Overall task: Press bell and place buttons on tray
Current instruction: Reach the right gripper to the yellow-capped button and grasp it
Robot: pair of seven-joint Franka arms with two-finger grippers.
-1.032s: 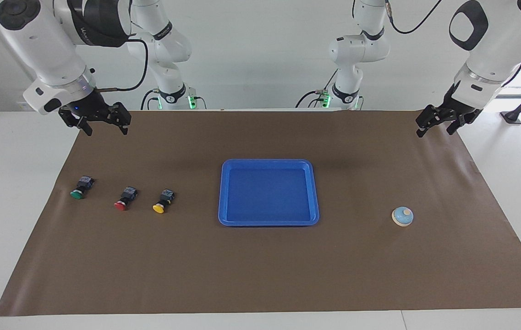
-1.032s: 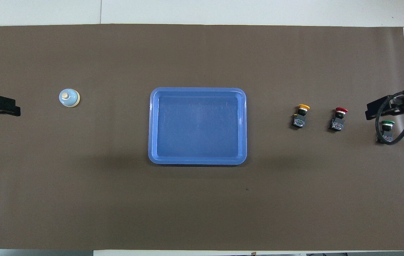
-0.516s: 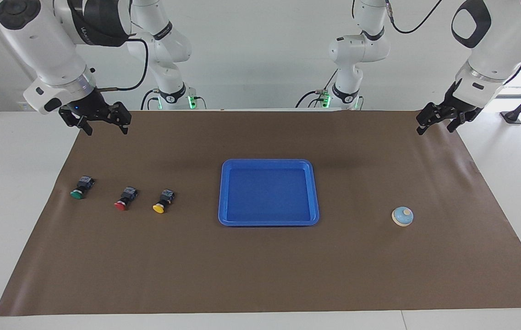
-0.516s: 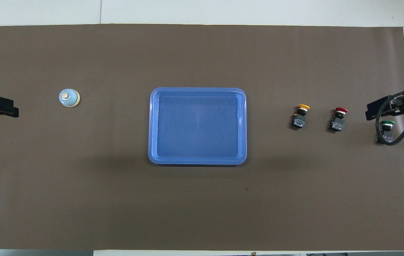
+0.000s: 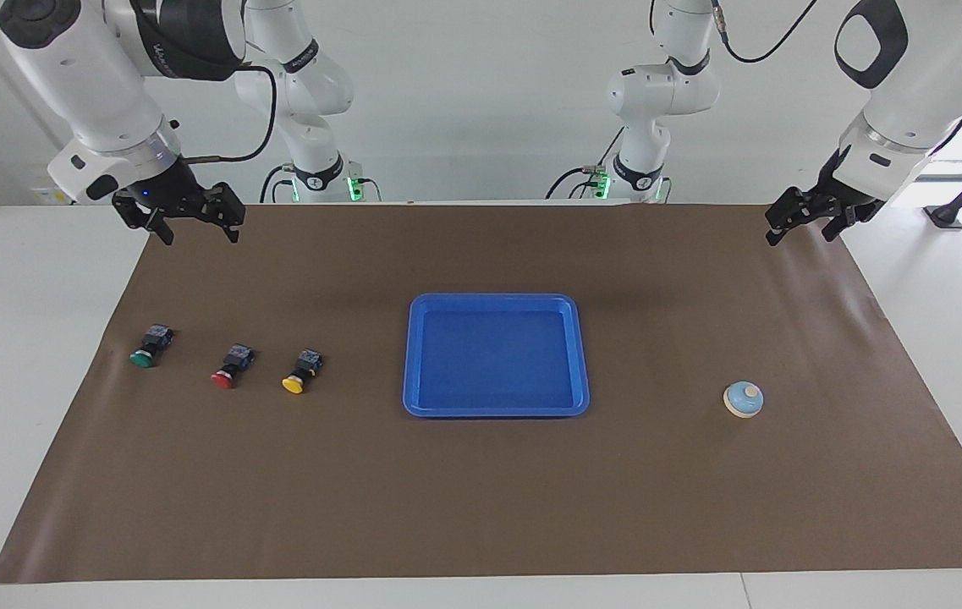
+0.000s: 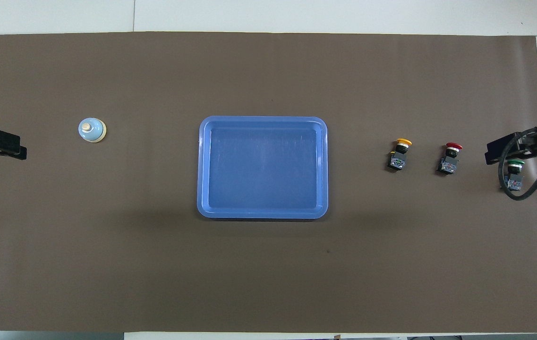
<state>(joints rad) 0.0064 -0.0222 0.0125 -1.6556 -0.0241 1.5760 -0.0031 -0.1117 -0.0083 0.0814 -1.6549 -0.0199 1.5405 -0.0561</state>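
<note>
The tray (image 5: 496, 355) lay at the middle of the brown mat (image 5: 481, 507), with nothing on it. The green button (image 5: 145, 353), red button (image 5: 227, 372) and yellow button (image 5: 299, 378) stood in a row toward the right arm's end of the table, and the bell (image 5: 743, 399) sat toward the left arm's end; none of them had shifted since a second before. The right gripper (image 5: 193, 222) hung over the mat's corner near the robots, its jaws spread and holding nothing; it had drifted slightly toward the tray's side and a little higher. The left gripper (image 5: 804, 224) hung over the mat's other near corner, jaws also spread and holding nothing, having edged slightly upward over the same second.
</note>
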